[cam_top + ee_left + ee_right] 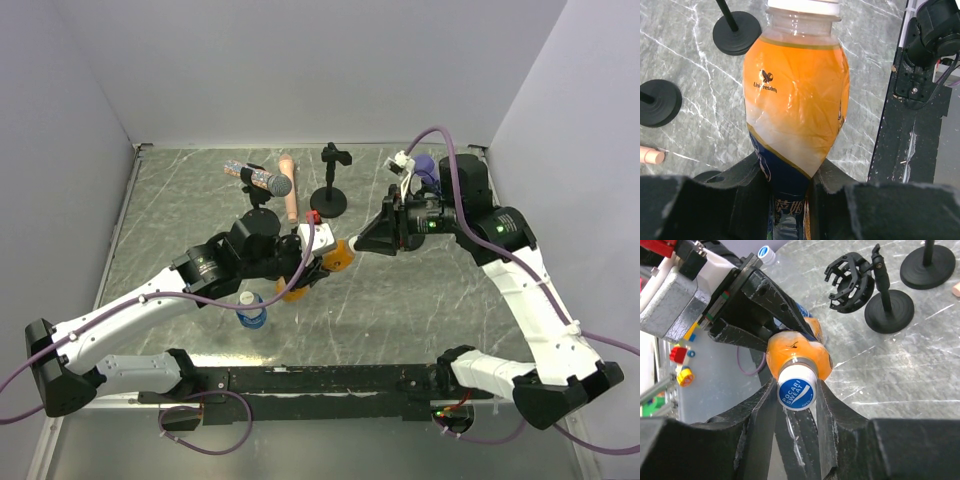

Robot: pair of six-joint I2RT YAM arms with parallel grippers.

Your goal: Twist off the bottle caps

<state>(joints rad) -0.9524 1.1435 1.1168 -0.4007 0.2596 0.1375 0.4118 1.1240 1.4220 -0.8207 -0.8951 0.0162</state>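
An orange bottle (795, 100) hangs tilted above the table, and my left gripper (790, 190) is shut on its lower, dark-labelled end. Its bottle cap (796, 388), white with a blue top, points at my right gripper (796, 395), whose two fingers press on either side of it. From above, the orange bottle (340, 255) bridges my left gripper (310, 265) and my right gripper (360, 243) at mid-table. A blue-capped bottle (252, 310) stands upright near the left arm.
Black microphone-holder stands (330, 190) (889, 310) are at the back centre. One stand at the back left holds a microphone (268, 181). A peach cylinder (288, 190) lies beside it. A purple ball (425, 165) sits at the back right.
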